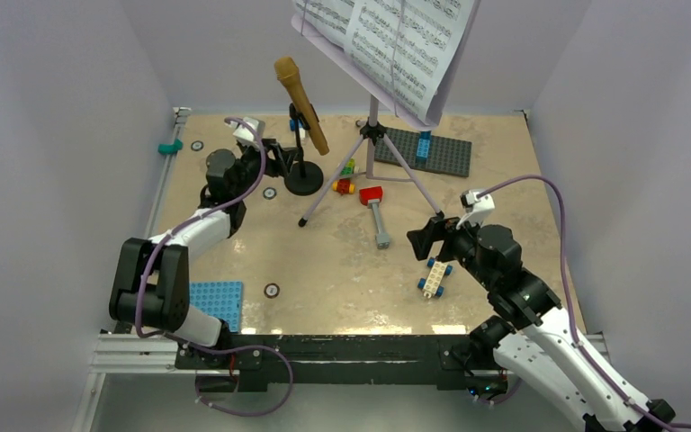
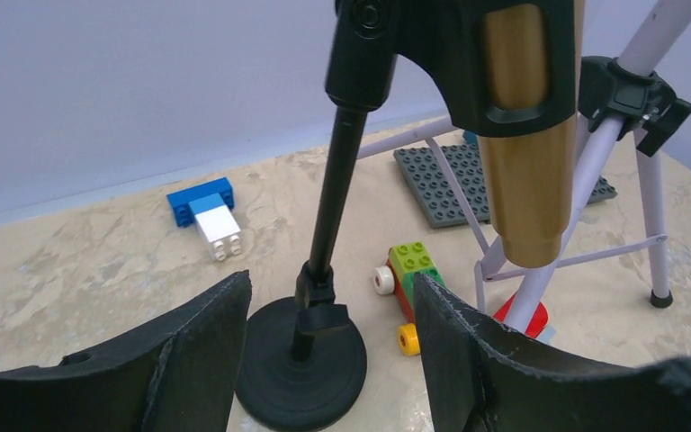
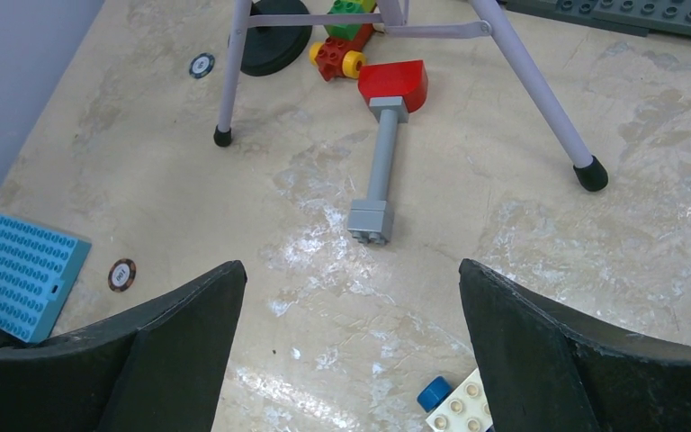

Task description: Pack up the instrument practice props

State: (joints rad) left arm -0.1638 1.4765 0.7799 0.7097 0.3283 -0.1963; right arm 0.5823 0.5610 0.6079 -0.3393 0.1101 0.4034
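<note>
Fingers of my left hand (image 2: 328, 315) are spread wide, framing the black mic stand (image 2: 299, 373) without touching it, I judge lined up for its post. The gold microphone (image 2: 524, 180) sits clipped on top. My right hand (image 3: 351, 297) hovers released over the desk (image 3: 612, 261), near the music stand (image 3: 526, 81).

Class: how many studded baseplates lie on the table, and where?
2. A dark grey baseplate lies far right, behind the music stand; a light blue baseplate near left, beside the left arm. More may be hidden.
</note>
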